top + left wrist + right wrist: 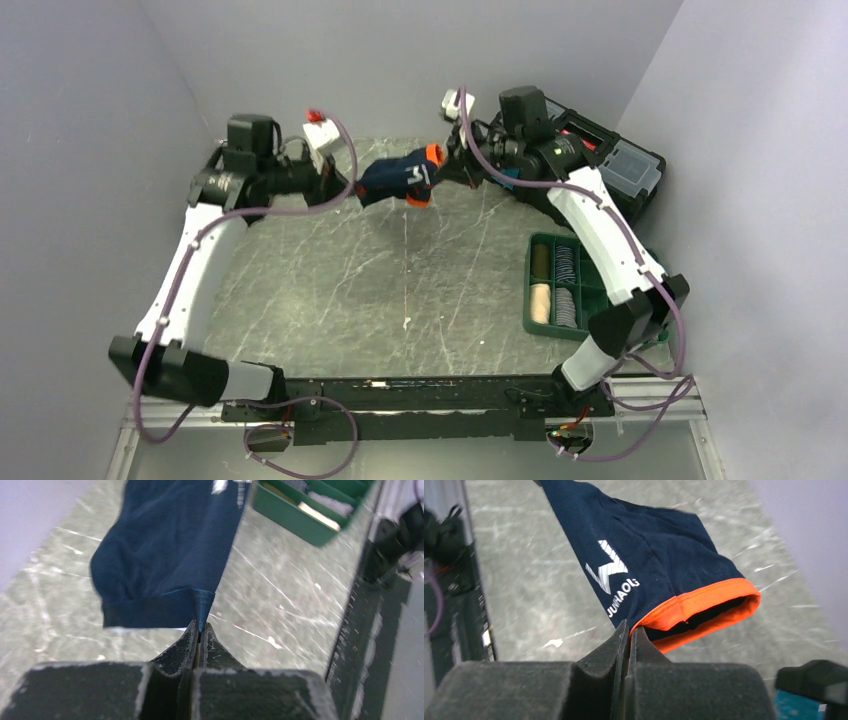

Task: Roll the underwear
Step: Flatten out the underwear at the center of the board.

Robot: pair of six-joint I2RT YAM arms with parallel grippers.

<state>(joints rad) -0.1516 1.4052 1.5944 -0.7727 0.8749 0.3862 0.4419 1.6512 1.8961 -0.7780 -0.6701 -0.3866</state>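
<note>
Left gripper (200,630): jaws pressed together, pinching a hemmed corner of the underwear (165,545); a thin fold of navy cloth runs down between the tips.

Right gripper (629,630): jaws likewise pressed together, clamped on the edge of an orange leg opening at the garment's other end.

Underwear: one piece, dark navy, with white lettering and a white zigzag mark near the leg opening. It hangs stretched between the two grippers over the far part of the table (400,290), about midway across, its lower folds sagging. In the overhead view it seems to be off the surface.

Table: grey-green stone-look top with pale veins.

Tray (527,290): green plastic, divided into compartments, on the table's right side beside the right arm's forearm. Rolled cloth pieces (541,303) sit in its compartments, one pale tan and others striped or dark.

Toolbox (630,170): black, in the far right corner, behind the right arm.
</note>
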